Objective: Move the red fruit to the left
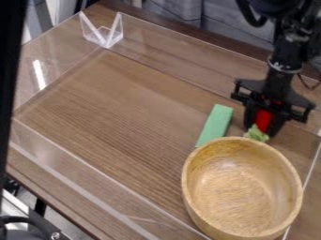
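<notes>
The red fruit is a small glossy red piece with a green leafy bit at its lower end. It sits between the black fingers of my gripper, which points straight down at the right side of the wooden table. The jaws have closed in on the fruit and hold it just above the tabletop, right behind the far rim of the wooden bowl.
A large wooden bowl fills the near right corner. A flat light-green block lies just left of the gripper, touching the bowl's rim. A clear plastic stand is at the far left. Clear walls edge the table.
</notes>
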{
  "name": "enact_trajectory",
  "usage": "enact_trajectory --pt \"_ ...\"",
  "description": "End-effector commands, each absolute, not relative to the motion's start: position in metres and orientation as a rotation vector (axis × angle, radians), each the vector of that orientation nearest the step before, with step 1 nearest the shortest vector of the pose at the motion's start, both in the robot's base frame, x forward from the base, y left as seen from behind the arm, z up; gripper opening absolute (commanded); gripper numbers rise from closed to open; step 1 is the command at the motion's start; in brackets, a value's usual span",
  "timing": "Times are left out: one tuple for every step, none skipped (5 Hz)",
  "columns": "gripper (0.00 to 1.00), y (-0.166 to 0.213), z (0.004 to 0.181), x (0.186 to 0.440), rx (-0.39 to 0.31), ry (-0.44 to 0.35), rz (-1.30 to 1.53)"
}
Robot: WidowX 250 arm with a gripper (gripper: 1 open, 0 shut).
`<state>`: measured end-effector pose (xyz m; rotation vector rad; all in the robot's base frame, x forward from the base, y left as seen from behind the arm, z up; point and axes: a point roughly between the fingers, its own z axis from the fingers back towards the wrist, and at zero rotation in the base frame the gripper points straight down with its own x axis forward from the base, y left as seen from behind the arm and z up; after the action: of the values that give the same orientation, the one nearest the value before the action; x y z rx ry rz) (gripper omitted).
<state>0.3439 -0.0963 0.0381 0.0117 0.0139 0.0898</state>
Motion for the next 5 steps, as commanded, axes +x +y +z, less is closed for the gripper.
enact_trajectory --pt "0.00 -0.087 0.099 0.349 -0.043 -0.088 0.104" --pt "0.00 -0.061 0.130 0.348 -0.059 -0.115 0.149" --pt "0.00 -0.031 0.134 0.359 -0.051 -0.125 0.203" --pt "0.00 0.003 0.133 0.371 -0.039 -0.127 0.226" --pt "0.00 0.038 0.136 0.366 -0.020 -0.129 0.289"
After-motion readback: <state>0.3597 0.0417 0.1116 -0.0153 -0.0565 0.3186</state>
